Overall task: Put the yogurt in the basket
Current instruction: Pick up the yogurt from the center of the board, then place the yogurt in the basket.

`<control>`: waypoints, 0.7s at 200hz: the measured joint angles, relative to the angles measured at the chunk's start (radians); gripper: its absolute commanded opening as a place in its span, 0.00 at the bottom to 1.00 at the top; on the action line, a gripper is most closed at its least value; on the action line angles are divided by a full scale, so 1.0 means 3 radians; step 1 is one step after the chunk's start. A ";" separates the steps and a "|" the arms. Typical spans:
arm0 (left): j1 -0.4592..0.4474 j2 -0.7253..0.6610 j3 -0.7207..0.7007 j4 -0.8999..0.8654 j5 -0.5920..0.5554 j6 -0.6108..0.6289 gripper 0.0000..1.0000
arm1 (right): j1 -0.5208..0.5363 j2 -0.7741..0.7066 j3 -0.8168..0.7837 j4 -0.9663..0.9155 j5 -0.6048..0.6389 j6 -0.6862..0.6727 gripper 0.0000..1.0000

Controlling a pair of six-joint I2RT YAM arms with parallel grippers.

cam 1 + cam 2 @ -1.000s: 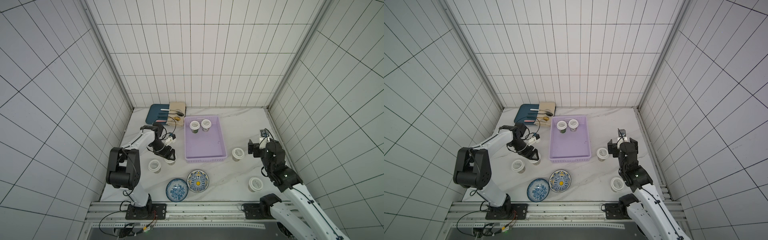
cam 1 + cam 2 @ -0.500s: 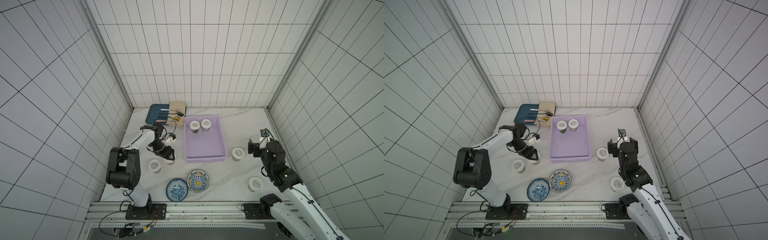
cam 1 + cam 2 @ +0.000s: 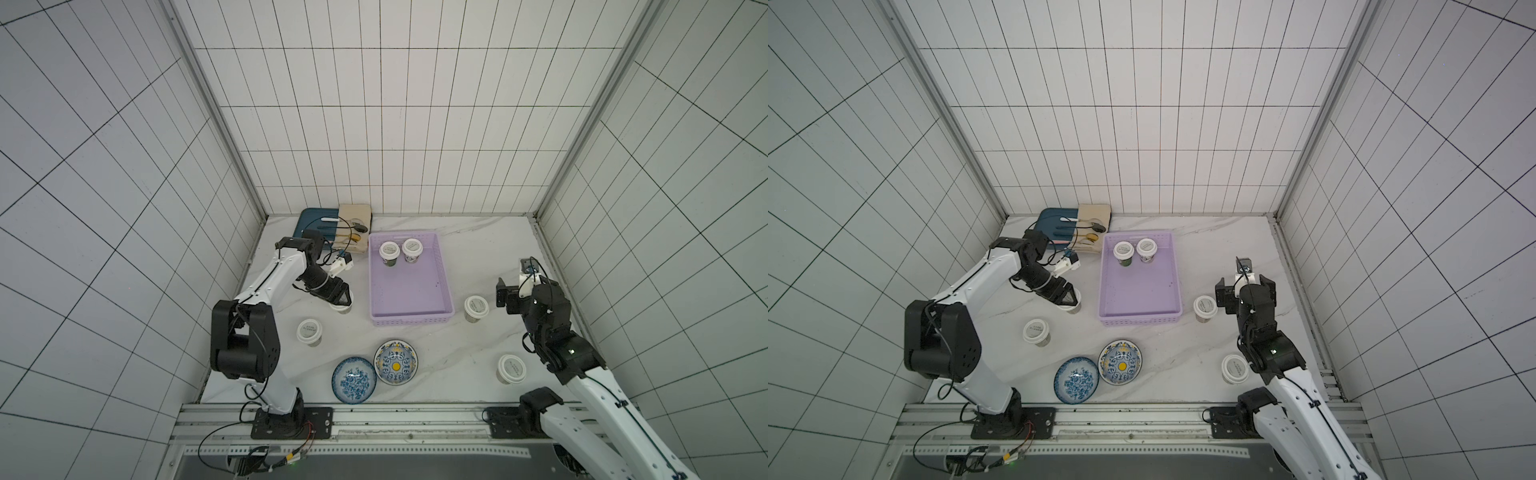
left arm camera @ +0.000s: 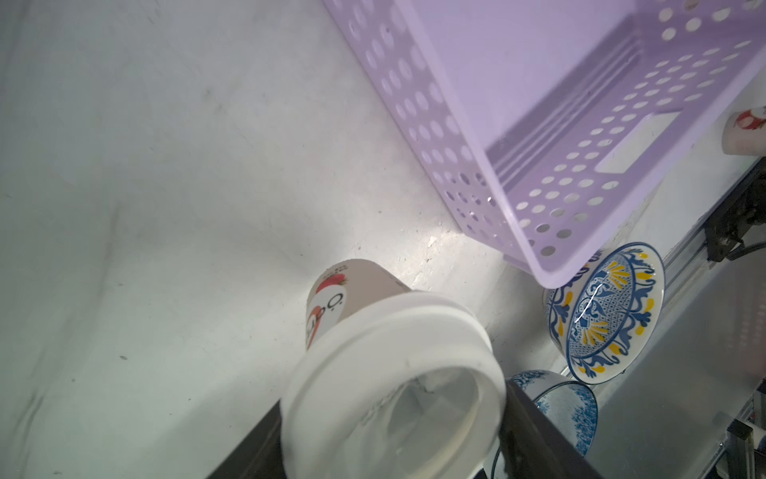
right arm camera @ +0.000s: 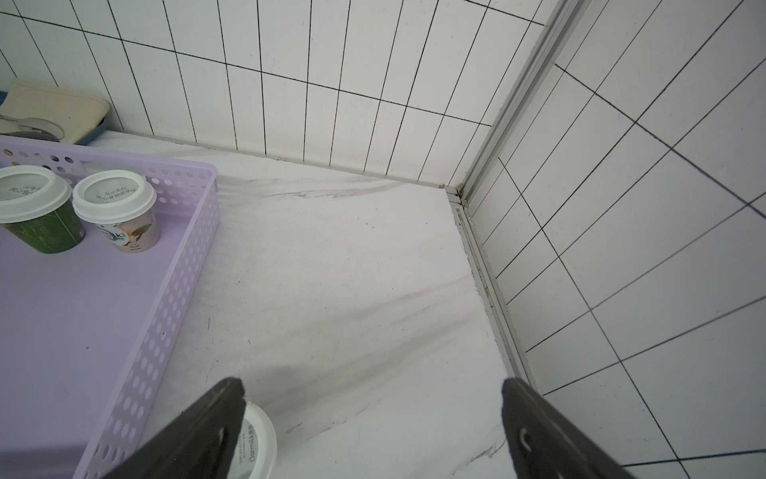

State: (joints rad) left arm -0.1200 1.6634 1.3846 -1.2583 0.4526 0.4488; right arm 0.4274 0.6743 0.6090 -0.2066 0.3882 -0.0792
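The lilac basket [image 3: 411, 322] [image 3: 1140, 320] lies mid-table with two yogurt cups [image 3: 389, 250] [image 3: 412, 248] at its far end. My left gripper [image 3: 341, 300] [image 4: 393, 435] is shut on a white-lidded yogurt cup [image 4: 393, 373] just left of the basket [image 4: 476, 166]. Another cup [image 3: 309, 331] stands nearer the front left. My right gripper [image 3: 524, 291] [image 5: 373, 414] is open, holding nothing, right of the basket. A cup [image 3: 475, 306] [image 5: 259, 439] sits beside its left finger [image 5: 199, 431]. One more cup [image 3: 511, 368] stands at the front right.
Two patterned blue bowls [image 3: 395, 360] [image 3: 353, 379] sit in front of the basket. A dark blue tray [image 3: 311, 224] with cutlery and a beige cloth [image 3: 355, 224] lies at the back left. Tiled walls close the table on three sides.
My left gripper's jaws have closed onto the cup beside the basket. The left arm has risen a little, and the right gripper stays open.
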 measured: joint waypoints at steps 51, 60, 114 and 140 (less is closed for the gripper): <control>-0.0025 0.0031 0.0771 -0.0142 0.0206 -0.0154 0.71 | 0.0000 -0.0001 -0.0006 0.0009 0.0001 0.0000 0.99; -0.0045 0.0060 0.0893 -0.0156 0.0233 -0.0182 0.71 | 0.0001 -0.0001 -0.0014 0.0014 0.0000 0.0000 0.99; -0.0347 0.0409 0.1457 -0.0195 0.0290 -0.0362 0.71 | 0.0001 -0.0006 -0.0024 0.0028 0.0000 0.0000 0.99; -0.0532 0.0609 0.1625 -0.0174 0.0289 -0.0446 0.71 | 0.0001 -0.0013 -0.0024 0.0029 0.0001 -0.0001 0.99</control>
State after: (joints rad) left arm -0.2794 1.8462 1.8721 -1.3106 0.5392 0.3149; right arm 0.4278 0.6704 0.6018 -0.1978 0.3885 -0.0795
